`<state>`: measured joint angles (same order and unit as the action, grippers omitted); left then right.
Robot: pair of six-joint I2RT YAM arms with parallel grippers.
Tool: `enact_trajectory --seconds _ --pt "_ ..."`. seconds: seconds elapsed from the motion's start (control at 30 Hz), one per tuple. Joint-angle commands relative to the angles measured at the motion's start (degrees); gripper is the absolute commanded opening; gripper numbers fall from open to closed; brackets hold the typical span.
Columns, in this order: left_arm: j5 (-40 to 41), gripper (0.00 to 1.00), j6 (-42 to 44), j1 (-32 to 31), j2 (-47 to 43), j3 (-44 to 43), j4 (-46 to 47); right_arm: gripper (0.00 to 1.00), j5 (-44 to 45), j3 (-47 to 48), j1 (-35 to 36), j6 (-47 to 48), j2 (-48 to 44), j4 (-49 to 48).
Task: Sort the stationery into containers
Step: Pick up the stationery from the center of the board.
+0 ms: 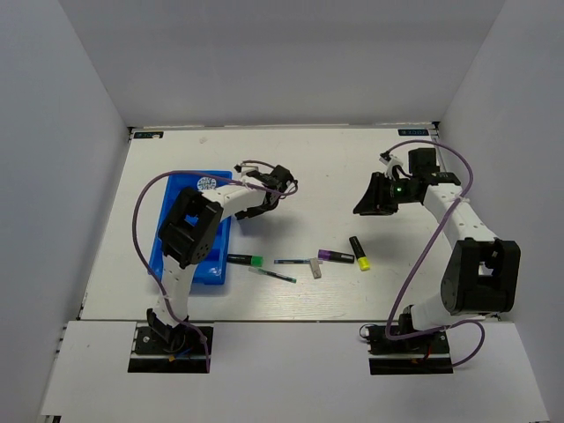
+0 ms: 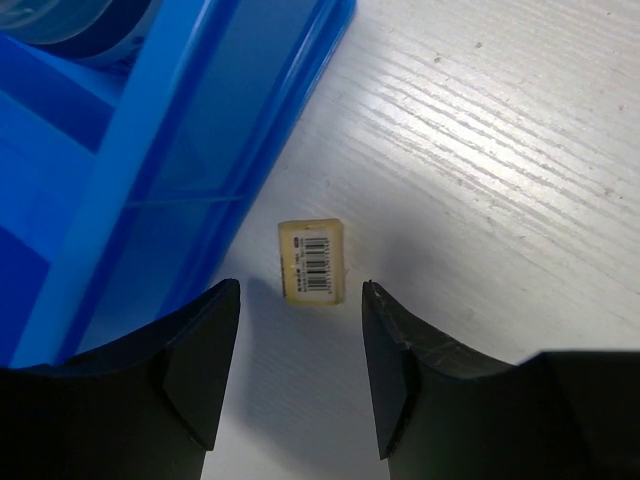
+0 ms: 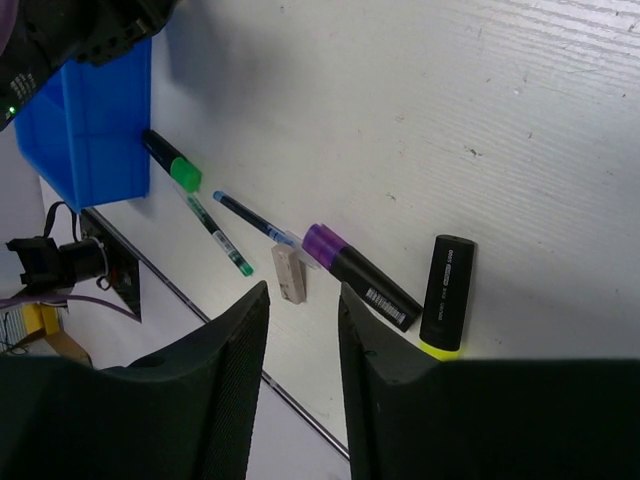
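I can see a barcode label on the eraser [image 2: 312, 262], but the tiny print beside its bars is too small to read. The purple marker [image 3: 365, 280] has a small white barcode patch towards its 4 o'clock end. White lettering runs along the yellow marker [image 3: 447, 295], also unreadable.

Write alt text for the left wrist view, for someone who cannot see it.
The open left hand hangs over a small whitish eraser with a barcode label, which lies flat on the white table. The wall of a bright blue tray stands just left of the eraser.
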<state>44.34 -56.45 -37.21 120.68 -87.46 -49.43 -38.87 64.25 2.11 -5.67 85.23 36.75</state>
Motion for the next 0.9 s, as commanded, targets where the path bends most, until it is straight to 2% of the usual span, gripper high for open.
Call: enact_trajectory --seconds 0.0,0.27,0.7,0.87 --pt "1.4 0.63 -1.1 0.4 -0.2 0.2 4.2 0.38 -4.0 -0.8 -0.8 1.0 0.0 -1.3" --pt "1.9 0.63 -1.8 1.1 1.6 0.9 6.2 0.41 -6.7 -1.3 -1.5 1.7 0.2 -1.7" --pt "0.2 0.6 -4.2 1.9 -0.8 10.1 11.5 0.42 -9.3 -1.1 -4.5 1.5 1.1 -1.5" --pt "-1.6 0.52 -4.5 1.6 -0.8 12.3 13.8 0.44 -10.0 -1.1 -5.1 1.3 0.9 -1.7"
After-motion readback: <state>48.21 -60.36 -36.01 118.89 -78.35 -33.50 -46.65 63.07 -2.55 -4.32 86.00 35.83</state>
